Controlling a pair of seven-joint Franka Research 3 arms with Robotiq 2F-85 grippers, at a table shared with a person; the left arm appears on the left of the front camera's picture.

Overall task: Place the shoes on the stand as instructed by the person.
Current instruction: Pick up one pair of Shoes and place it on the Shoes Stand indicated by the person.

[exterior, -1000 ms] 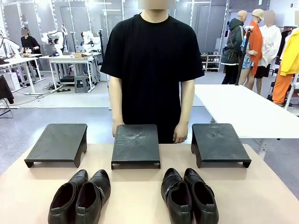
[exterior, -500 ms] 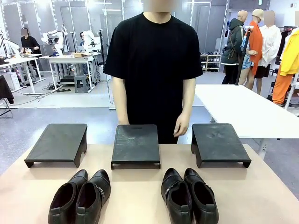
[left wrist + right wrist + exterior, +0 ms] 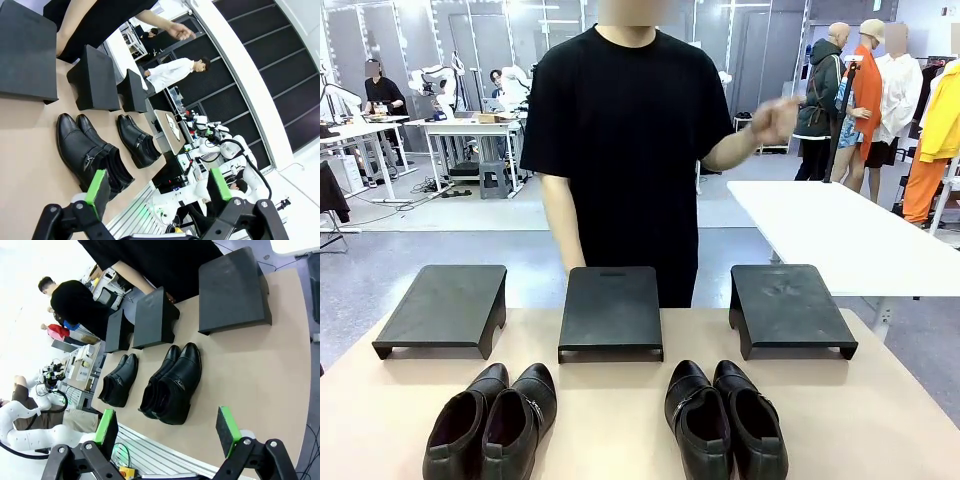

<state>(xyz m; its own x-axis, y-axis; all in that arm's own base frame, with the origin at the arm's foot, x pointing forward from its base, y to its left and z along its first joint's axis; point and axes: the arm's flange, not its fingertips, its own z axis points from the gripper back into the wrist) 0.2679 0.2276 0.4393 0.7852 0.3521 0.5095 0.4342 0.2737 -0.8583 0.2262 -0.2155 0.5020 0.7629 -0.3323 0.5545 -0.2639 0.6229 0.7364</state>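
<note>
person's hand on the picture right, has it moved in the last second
Yes: the person's hand rose from beside the middle flat black stand to shoulder height, swinging toward picture right.

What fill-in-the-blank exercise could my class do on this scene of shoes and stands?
1. Along the far side of the table stand ____ black stands.
2. Nearer the camera lie ____ pairs of black dress shoes.
3. The left gripper and the right gripper both have their jaws ____.
4. The person wears a T-shirt coloured ____.
Missing words: three; two; open; black.
</note>
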